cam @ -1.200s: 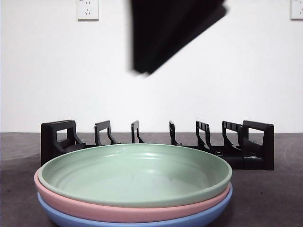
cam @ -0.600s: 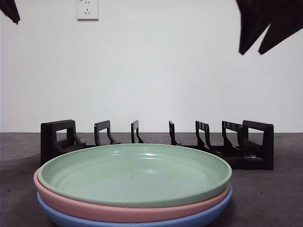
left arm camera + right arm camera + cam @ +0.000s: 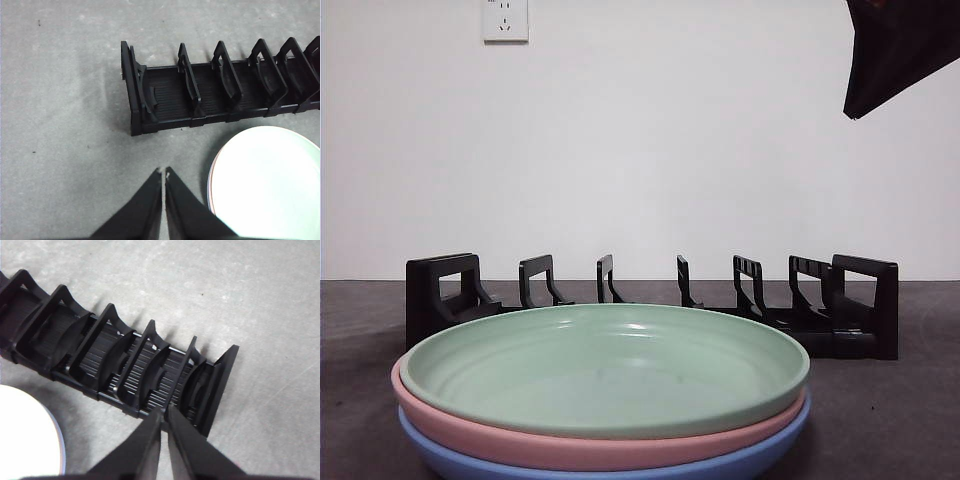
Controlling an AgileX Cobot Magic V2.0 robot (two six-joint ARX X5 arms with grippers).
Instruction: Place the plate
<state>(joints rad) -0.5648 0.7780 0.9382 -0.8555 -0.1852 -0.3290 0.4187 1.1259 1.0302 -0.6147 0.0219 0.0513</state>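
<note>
Green plate [image 3: 605, 365] sits on top of a pink plate [image 3: 590, 445], which rests on a blue plate [image 3: 620, 468], all stacked on the grey bench [image 3: 890, 420] just in front of the black rack [image 3: 650, 300], whose slots hold nothing. Left gripper [image 3: 163, 173] hangs over the bench near one end of the rack, jaws clenched on nothing. Right gripper [image 3: 163, 412] hangs above the rack's other end, jaws likewise pressed together on nothing.

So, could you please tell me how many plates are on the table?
3, stacked in front of the black rack: green plate on top, pink plate beneath it, blue plate at the bottom. Nothing suggests more hidden.
</note>
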